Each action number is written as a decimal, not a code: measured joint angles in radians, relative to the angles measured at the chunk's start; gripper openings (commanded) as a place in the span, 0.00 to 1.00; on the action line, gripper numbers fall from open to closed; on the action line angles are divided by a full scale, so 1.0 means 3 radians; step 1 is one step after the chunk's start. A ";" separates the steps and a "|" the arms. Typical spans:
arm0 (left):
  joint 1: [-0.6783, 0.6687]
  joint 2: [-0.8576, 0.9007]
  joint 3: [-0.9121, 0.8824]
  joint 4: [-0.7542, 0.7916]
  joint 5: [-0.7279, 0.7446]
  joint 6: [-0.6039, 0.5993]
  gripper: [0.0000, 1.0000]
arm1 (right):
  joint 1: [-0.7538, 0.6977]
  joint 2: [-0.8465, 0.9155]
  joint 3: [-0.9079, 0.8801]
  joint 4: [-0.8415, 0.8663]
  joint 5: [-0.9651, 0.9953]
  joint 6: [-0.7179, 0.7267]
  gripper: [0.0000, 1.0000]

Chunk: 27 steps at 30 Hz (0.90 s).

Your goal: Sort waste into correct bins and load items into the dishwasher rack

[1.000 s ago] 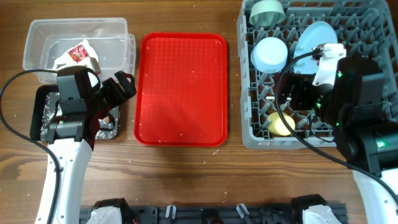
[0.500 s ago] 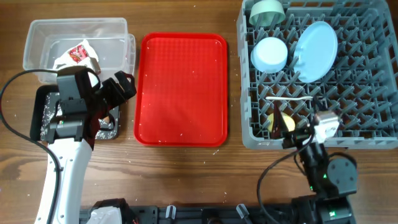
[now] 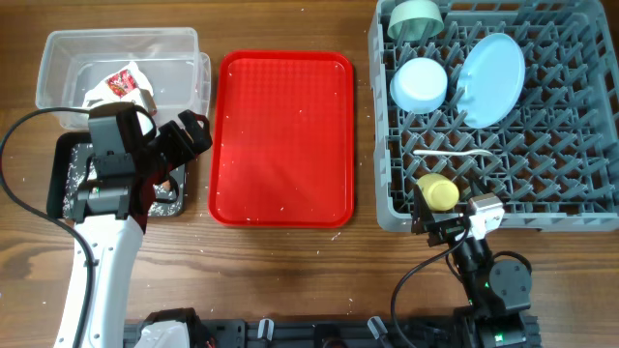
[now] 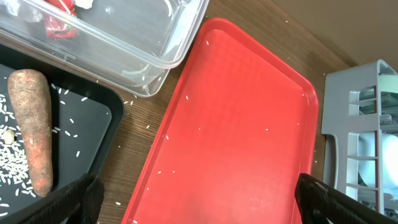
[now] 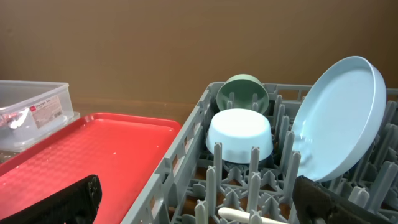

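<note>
1. Tub at the bench's far-left corner, wrapper inside it.
2. Shallow tray just before the tub, holding a carrot and grains.
3. Serving tray mid-bench, between tub and rack.
4. Rack at the far-right corner: one bowl in its far-left corner, a second bowl before it, plate to the right, spoon nearer — cup nearest.

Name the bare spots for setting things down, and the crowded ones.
The red tray, between the clear tub and the rack, is nearly bare. Bare table lies in front of it. The rack's pegs right of the plate are free. Crowded: the rack's left side with green bowl, blue bowl, spoon, cup; the black tray.
</note>
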 measured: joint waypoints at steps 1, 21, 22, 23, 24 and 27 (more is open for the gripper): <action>0.0000 0.0000 0.0000 0.0000 0.0000 0.0000 1.00 | 0.0000 0.0000 0.0000 0.0000 0.0001 0.0000 1.00; 0.0000 -0.0524 -0.0008 -0.0183 -0.0005 0.0107 1.00 | 0.0000 -0.0001 0.0000 0.0001 0.0000 0.0000 1.00; 0.0000 -0.0793 -0.0015 -0.0175 -0.0003 0.0272 1.00 | 0.0000 -0.0003 0.0000 0.0000 0.0000 0.0000 1.00; 0.0000 -0.0984 -0.0025 -0.0137 -0.0004 0.0392 1.00 | 0.0000 -0.0003 0.0000 0.0000 0.0000 0.0000 1.00; 0.0000 -0.1184 -0.0055 -0.0112 -0.0001 0.0544 1.00 | 0.0000 -0.0003 0.0000 0.0000 -0.0001 0.0000 1.00; 0.0000 -0.1765 -0.0281 0.0079 0.0000 0.0877 1.00 | 0.0000 -0.0003 0.0000 0.0000 -0.0001 0.0000 1.00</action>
